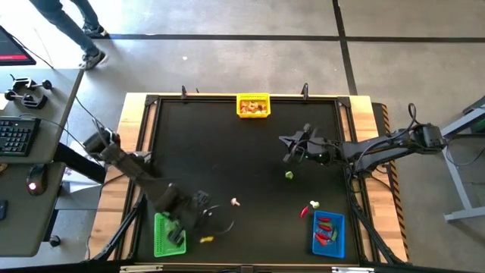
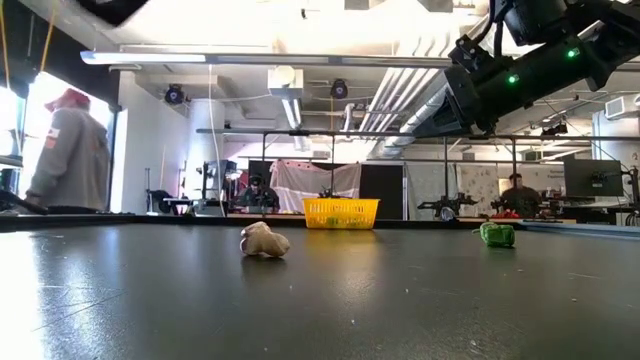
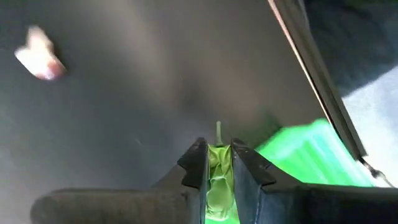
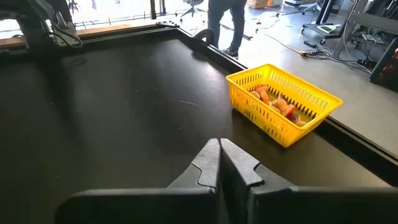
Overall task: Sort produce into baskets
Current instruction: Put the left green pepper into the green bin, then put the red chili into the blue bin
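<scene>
My left gripper (image 3: 217,158) hangs over the near left of the table (image 1: 198,211), shut on a small green produce piece (image 3: 217,180). The green basket (image 1: 168,233) lies just beside it at the near edge and also shows in the left wrist view (image 3: 305,155). A whitish piece (image 1: 235,202) and a green piece (image 1: 289,175) lie loose on the black mat. The yellow basket (image 1: 253,106) at the far edge and the blue basket (image 1: 328,233) at the near right each hold pieces. My right gripper (image 4: 219,158) is shut, holds nothing, and waits right of centre (image 1: 292,145). My left gripper pinches the green piece between its two fingers, and the piece fills the narrow gap between them. A thin stem (image 3: 218,129) sticks out past the fingertips. The fingers point steeply down, and the piece hangs clear of the mat.
A red piece (image 1: 305,211) and a pale one (image 1: 314,204) lie by the blue basket. The held green piece (image 1: 206,239) hangs right of the green basket. A raised frame (image 1: 151,102) rims the mat. People stand beyond the table (image 2: 70,150).
</scene>
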Robot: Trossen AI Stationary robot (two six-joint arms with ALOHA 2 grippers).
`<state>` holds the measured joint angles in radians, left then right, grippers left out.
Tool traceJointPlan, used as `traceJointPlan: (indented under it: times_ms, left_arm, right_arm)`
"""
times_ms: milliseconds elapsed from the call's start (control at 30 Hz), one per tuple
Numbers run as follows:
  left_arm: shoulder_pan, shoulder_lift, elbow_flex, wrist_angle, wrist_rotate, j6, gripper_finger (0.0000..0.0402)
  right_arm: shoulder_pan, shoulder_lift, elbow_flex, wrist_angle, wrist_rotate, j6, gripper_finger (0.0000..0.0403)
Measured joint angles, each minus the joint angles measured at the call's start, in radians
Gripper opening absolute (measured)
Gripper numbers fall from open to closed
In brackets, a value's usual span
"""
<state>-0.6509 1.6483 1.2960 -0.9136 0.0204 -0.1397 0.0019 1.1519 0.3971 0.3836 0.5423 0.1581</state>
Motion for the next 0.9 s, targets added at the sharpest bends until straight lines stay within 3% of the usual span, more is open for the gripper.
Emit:
traceJointPlan:
  times_ms: [467, 667, 900]
  left_arm:
    - [-0.232, -0.198, -0.432, 0.239, -0.021, -0.549, 0.0022]
    - [-0.287, -0.204, -0.511, 0.347, -0.053, -0.589, 0.0029]
    - [-0.285, -0.204, -0.518, 0.333, -0.029, -0.665, 0.0097]
  right_arm:
    - [0.000, 0.000, 0.000, 0.000, 0.000, -0.001, 0.0000]
    - [0.000, 0.000, 0.000, 0.001, 0.000, -0.009, 0.0000]
    - [0.000, 0.000, 0.000, 0.001, -0.023, -0.061, 0.0000]
